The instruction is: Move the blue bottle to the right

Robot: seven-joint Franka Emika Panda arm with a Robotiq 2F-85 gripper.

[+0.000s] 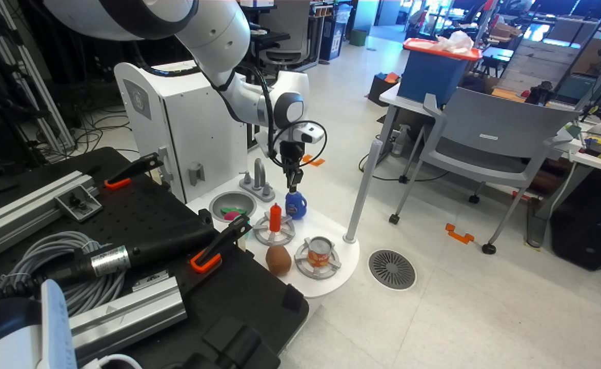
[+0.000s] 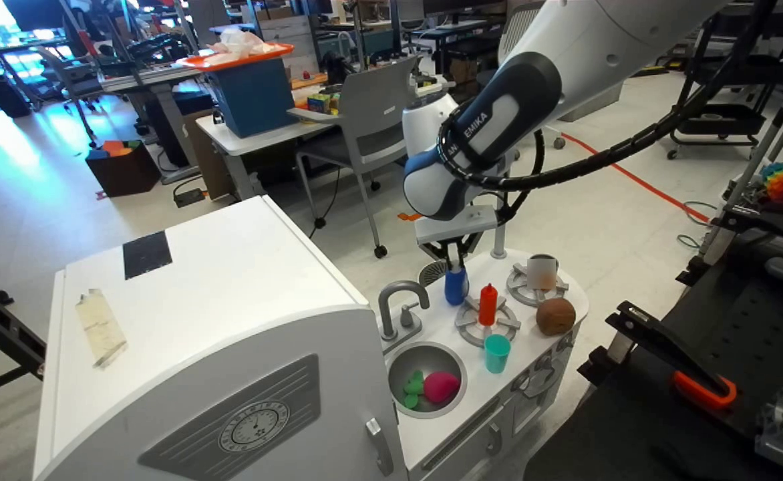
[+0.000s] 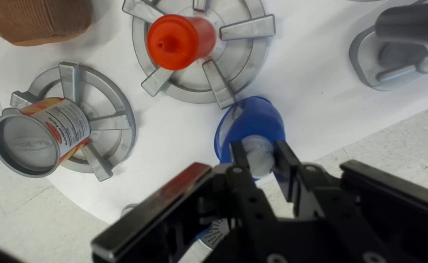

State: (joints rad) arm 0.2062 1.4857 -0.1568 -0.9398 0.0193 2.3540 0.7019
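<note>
The blue bottle [image 1: 295,206] stands upright, or nearly so, at the back edge of the white toy-kitchen counter, beside the burner with the red bottle. It also shows in an exterior view [image 2: 456,288] and in the wrist view [image 3: 254,118]. My gripper [image 3: 260,157] points down over it, with one finger on each side of its whitish cap. The fingers look closed against the cap. In both exterior views the gripper tips [image 1: 293,187] meet the top of the bottle. I cannot tell whether its base is slightly off the counter.
A red bottle [image 3: 175,42] stands on the near burner. A can [image 3: 60,128] sits on the other burner, with a brown ball [image 3: 40,20] beside it. A faucet [image 2: 401,307], a sink [image 2: 391,384], a teal cup [image 2: 497,354] and a metal post [image 1: 363,195] stand around.
</note>
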